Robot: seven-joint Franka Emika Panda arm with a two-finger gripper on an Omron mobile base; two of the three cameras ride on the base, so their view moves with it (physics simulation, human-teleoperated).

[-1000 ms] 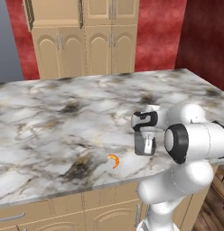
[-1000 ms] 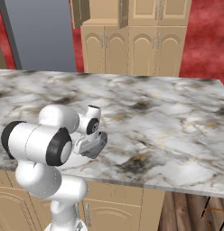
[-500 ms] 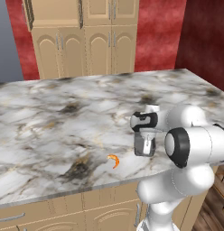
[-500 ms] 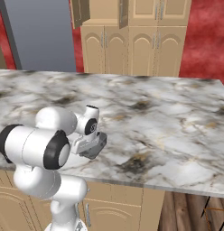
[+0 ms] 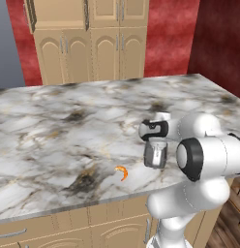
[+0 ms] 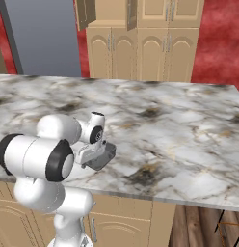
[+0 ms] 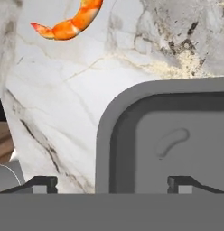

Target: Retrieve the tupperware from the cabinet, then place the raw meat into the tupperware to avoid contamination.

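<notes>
The tupperware (image 5: 156,155), a grey rounded-corner container, sits on the marble counter (image 5: 68,131) near its front edge, under my hand; it is also in the right base view (image 6: 99,157). In the hand view my gripper (image 7: 114,182) is open, its fingertips (image 7: 46,182) wide apart on either side of the tupperware's (image 7: 177,135) left wall, touching nothing. The raw meat (image 5: 122,172), a small orange shrimp, lies on the counter just left of the tupperware and appears near the top of the hand view (image 7: 68,22). The cabinet (image 5: 93,48) stands behind the counter with an upper door open.
The counter's front edge (image 5: 93,201) runs close below the shrimp and the tupperware. Low cabinet fronts (image 5: 68,232) sit under it. Red walls (image 5: 165,34) flank the tall cabinet, and a grey panel (image 6: 39,34) stands at its left.
The jaws have spread from a grip on the tupperware's wall to wide open, letting it go. The arm, tupperware and shrimp have barely moved.
</notes>
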